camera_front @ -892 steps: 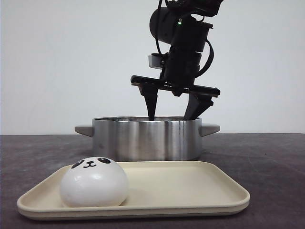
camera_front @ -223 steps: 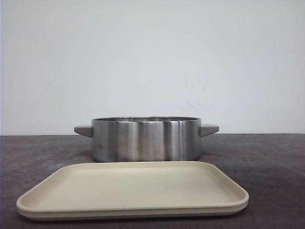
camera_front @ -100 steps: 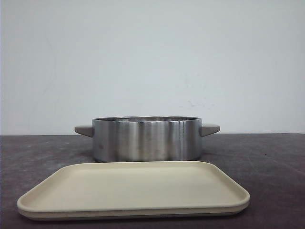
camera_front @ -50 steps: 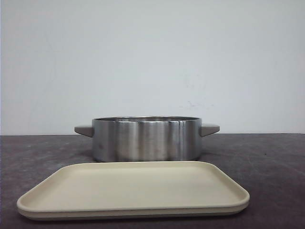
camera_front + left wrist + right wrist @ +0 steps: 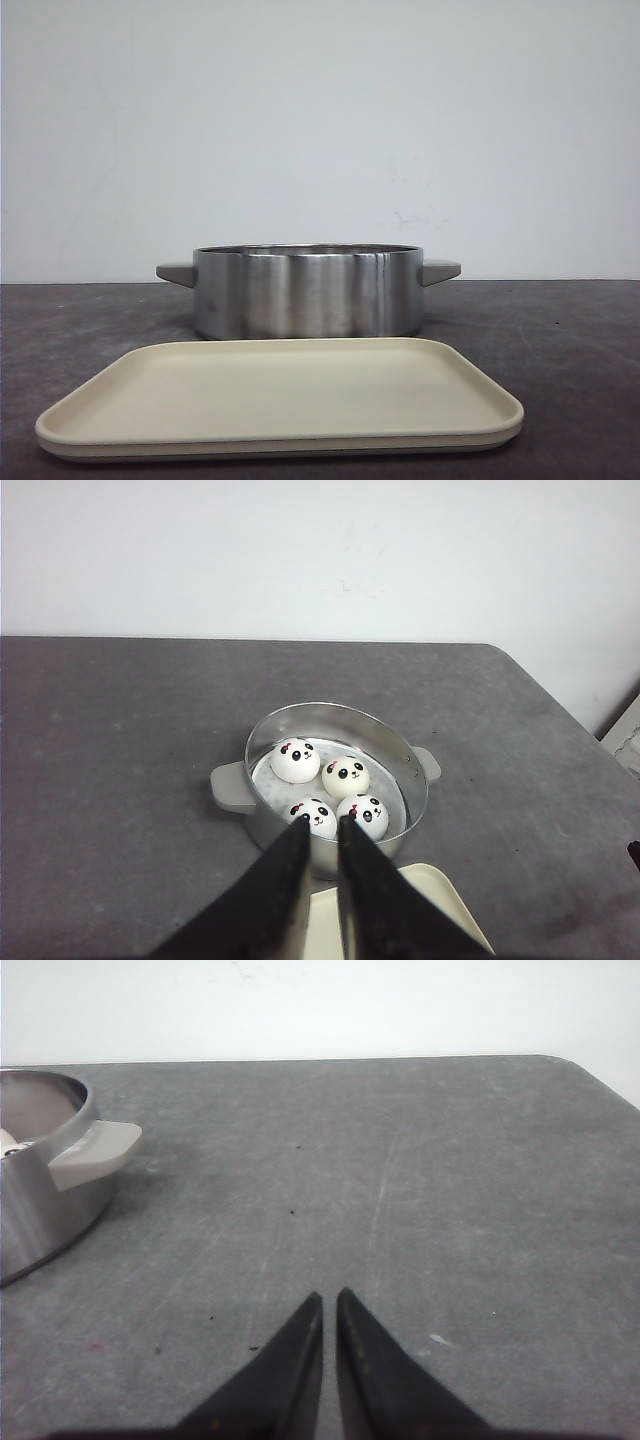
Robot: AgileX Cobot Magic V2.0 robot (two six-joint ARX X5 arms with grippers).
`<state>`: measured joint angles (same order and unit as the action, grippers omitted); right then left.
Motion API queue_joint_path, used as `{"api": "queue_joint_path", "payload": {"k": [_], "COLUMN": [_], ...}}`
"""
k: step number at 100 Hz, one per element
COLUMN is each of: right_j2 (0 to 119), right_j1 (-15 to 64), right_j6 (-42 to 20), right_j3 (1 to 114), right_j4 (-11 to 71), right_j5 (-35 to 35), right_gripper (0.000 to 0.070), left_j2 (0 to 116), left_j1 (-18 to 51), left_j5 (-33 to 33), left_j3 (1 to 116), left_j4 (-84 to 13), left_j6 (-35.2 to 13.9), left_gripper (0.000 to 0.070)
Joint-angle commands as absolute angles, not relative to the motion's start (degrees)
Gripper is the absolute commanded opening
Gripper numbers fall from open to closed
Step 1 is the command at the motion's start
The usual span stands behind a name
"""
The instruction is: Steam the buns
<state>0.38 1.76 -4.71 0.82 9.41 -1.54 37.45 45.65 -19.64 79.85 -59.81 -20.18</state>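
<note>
Several white panda-faced buns [image 5: 346, 776] sit together inside the steel pot [image 5: 415, 780], resting on a pale liner. Seen from the left wrist, my left gripper [image 5: 324, 825] hangs high above the pot's near rim and is shut with nothing in it. My right gripper [image 5: 330, 1295] is shut and empty over bare table to the right of the pot [image 5: 40, 1210]. From the front, the pot [image 5: 307, 290] hides the buns behind its wall, and neither gripper shows there.
A cream tray [image 5: 280, 395] with nothing on it lies in front of the pot, and its corner [image 5: 440, 900] shows beside my left fingers. The pot has grey side handles [image 5: 95, 1150]. The dark grey table ends at a white wall behind.
The bun that lay on the tray 8.9 s ago is gone from it, and the arm over the pot has left the front view. Nothing has moved in the last second.
</note>
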Motion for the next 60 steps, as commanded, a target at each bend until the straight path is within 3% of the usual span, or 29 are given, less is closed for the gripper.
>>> {"api": "queue_joint_path", "payload": {"k": [1,29,40,60], "right_j2": [0.2,0.2,0.2,0.2], "right_j1": [1.7,1.7,1.7,1.7], "right_j6": [-4.7,-4.7,-4.7,-4.7], "right_j3": [0.7,0.7,0.7,0.7], "right_j4": [8.6,8.6,8.6,8.6], "right_j5": [-1.5,-1.5,-1.5,-1.5], "right_gripper": [0.0017,0.0016,0.0016,0.0017], "left_j2": [37.7,37.2,34.1,24.6], "left_j1": [46.1,42.2,36.3,26.0], "left_j5": [-19.9,-20.1,-17.6,-5.1], "left_j3": [80.6,74.8,63.5,38.5], "left_j4": [-59.2,-55.0,-42.8,-15.0], "left_j6": [-20.2,-17.8,-17.8,-17.0], "left_gripper": [0.0001,0.0,0.0,0.0]}}
